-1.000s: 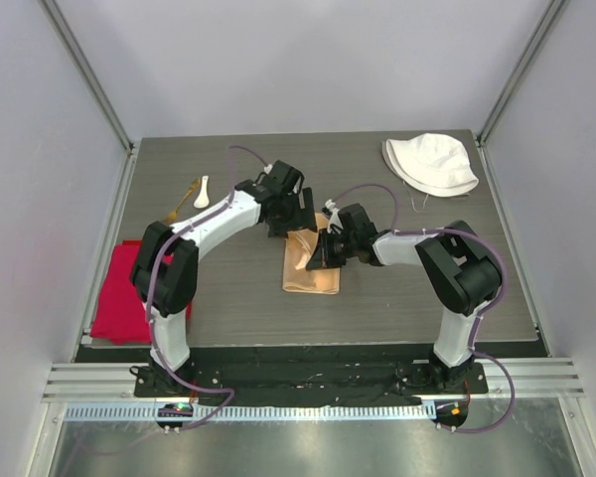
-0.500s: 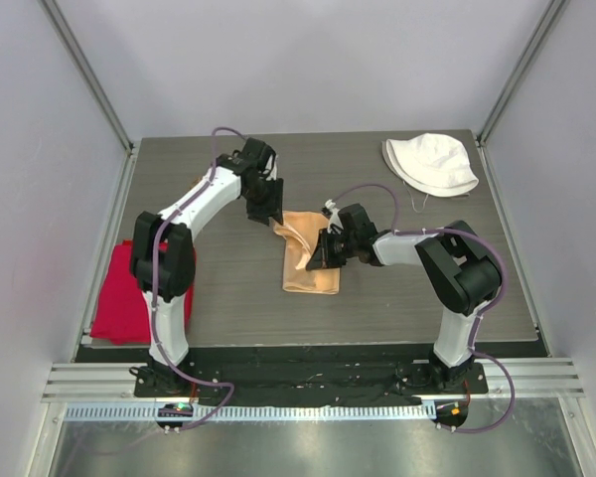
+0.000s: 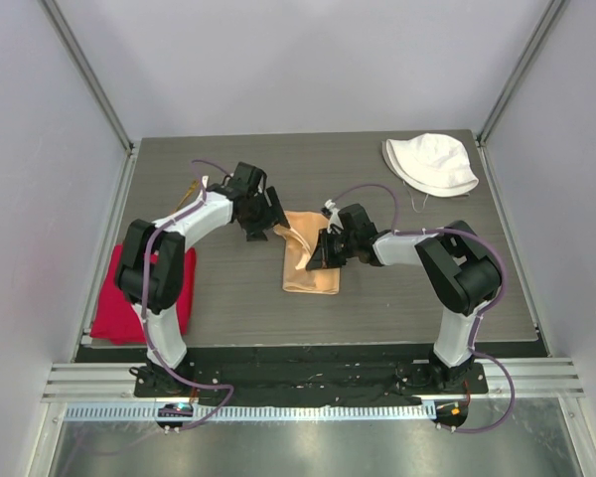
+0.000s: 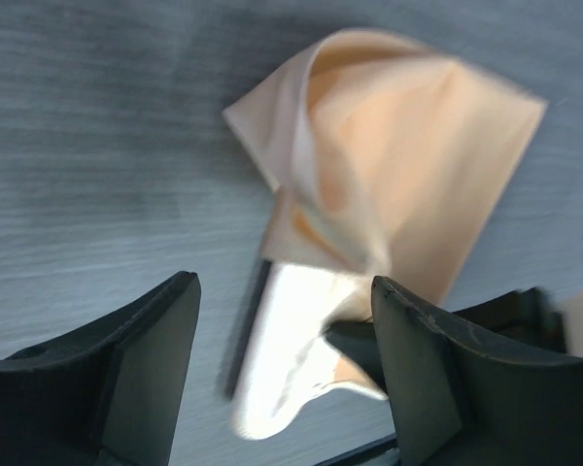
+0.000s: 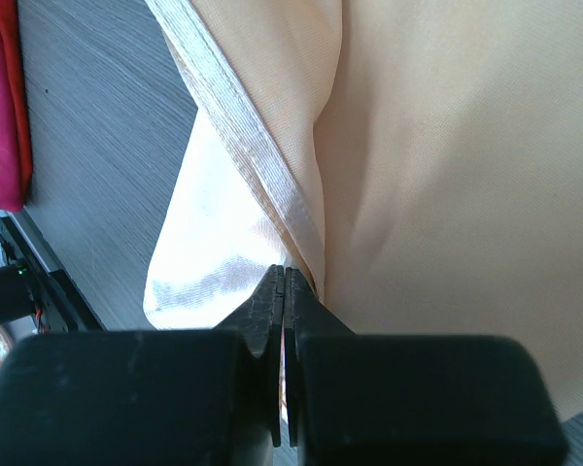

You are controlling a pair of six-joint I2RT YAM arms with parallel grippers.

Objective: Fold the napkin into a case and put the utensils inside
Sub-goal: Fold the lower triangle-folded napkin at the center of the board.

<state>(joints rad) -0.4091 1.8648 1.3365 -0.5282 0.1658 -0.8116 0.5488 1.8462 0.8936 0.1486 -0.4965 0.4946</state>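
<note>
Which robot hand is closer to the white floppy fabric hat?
Right. The right gripper, pinching the peach-orange cloth napkin mid-table, sits diagonally in front of the white fabric hat. The left gripper, open, hangs farther off, on the napkin's other side.

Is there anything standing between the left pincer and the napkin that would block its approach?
Nothing visible does. The open left pincer faces a raised corner of the napkin, with only table surface between them. The shut right pincer sits at the cloth's other side, out of that path.
</note>
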